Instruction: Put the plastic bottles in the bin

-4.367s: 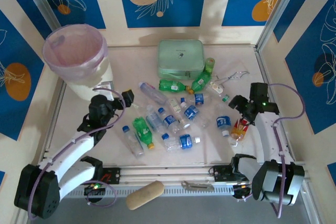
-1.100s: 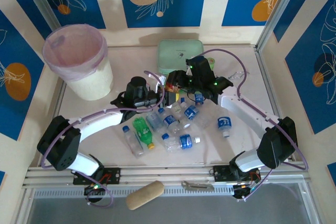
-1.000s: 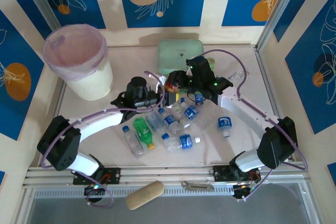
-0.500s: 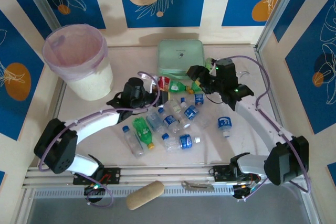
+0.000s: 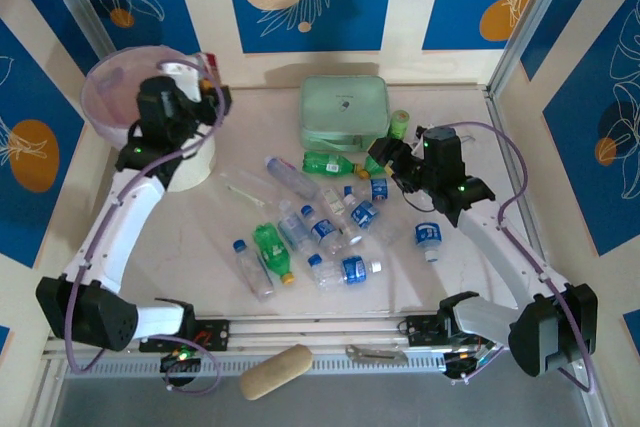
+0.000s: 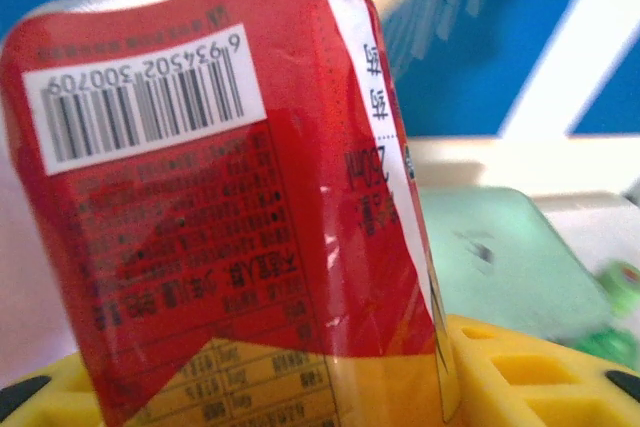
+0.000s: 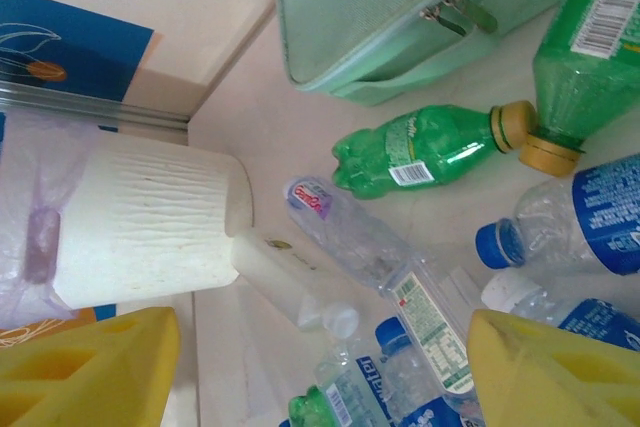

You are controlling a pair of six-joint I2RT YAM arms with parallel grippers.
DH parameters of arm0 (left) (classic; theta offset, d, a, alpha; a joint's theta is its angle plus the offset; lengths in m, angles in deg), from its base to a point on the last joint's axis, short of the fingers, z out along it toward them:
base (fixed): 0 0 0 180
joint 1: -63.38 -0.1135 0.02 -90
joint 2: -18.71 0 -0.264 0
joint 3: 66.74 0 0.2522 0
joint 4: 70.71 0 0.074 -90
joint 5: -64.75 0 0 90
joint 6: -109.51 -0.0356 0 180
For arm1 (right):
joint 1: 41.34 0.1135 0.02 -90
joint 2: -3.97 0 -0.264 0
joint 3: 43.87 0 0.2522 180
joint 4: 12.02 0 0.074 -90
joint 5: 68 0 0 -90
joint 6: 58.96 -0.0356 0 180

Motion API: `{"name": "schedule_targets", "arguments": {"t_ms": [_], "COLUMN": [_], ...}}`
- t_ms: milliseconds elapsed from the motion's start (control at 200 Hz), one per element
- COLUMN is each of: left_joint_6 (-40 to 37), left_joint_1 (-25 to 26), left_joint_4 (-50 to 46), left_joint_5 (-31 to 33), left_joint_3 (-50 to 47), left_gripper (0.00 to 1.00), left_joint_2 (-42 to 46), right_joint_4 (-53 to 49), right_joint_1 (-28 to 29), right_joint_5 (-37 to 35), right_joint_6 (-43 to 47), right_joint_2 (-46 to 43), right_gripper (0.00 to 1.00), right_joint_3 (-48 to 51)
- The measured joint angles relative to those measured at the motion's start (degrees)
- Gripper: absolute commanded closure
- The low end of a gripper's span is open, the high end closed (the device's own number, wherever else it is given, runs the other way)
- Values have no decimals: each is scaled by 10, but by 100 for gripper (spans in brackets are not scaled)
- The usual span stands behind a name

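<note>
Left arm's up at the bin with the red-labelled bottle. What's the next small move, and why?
Probably shift the left gripper a little toward the bin's middle before opening. It is shut on the red-labelled bottle, and from above it sits by the rim's right edge, so a release now might miss.

The cream bin (image 5: 195, 157), lined with a pale pink bag, stands upright at the table's 10 o'clock corner. A red-labelled bottle (image 6: 230, 207) is held over its 2 o'clock rim. Clear blue-capped bottles (image 5: 345, 269) and green bottles (image 5: 328, 163) lie scattered about the centre, mostly on their sides.
</note>
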Motion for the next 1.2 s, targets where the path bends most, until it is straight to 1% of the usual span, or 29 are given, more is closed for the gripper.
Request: {"name": "schedule_targets", "arguments": {"t_ms": [145, 320, 530, 685, 755, 855, 870, 960, 995, 1095, 1115, 1185, 1200], "left_joint_6": [-19, -36, -39, -39, -39, -40, -39, -41, -40, -43, -43, -43, -43], "left_joint_1": [-59, -111, -168, -192, -195, -195, -195, -195, -195, -195, -195, -195, -195], "left_joint_4": [-19, -50, -99, -140, -153, -165, -167, -173, -174, -177, -178, -183, -184], "left_joint_5": [8, 21, 49, 60, 60, 60, 60, 60, 60, 60, 60, 60, 60], "left_joint_3": [88, 183, 213, 213, 213, 213, 213, 213, 214, 217, 217, 222, 222], "left_gripper": [52, 52, 52, 49, 46, 38, 36, 17, 13, 10, 8, 6, 4], "left_joint_2": [-47, -127, -186, -210, -219, -226, -227, -228, -228, -228, -228, -226, -226], "right_joint_4": [-8, -14, -24, -25, -25, -25, -25, -25, -25, -25, -25, -25, -25], "right_joint_1": [0, 0, -3, -4, -4, -4, -4, -4, -4, -4, -4, -4, -4], "right_joint_5": [0, -2, -9, -11, -11, -11, -11, -11, -11, -11, -10, -10, -10], "right_joint_6": [0, 4, 7, 7, 7, 7, 7, 7, 7, 7, 7, 8, 9], "right_joint_2": [0, 0, -1, -1, -1, -1, -1, 0, 0, 0, 0, 0, 0], "right_gripper": [24, 24, 24, 24, 24, 24, 24, 24, 24, 24, 24, 23, 23], "right_joint_3": [4, 4, 5, 5, 5, 5, 5, 5, 5, 5, 5, 5, 5]}}
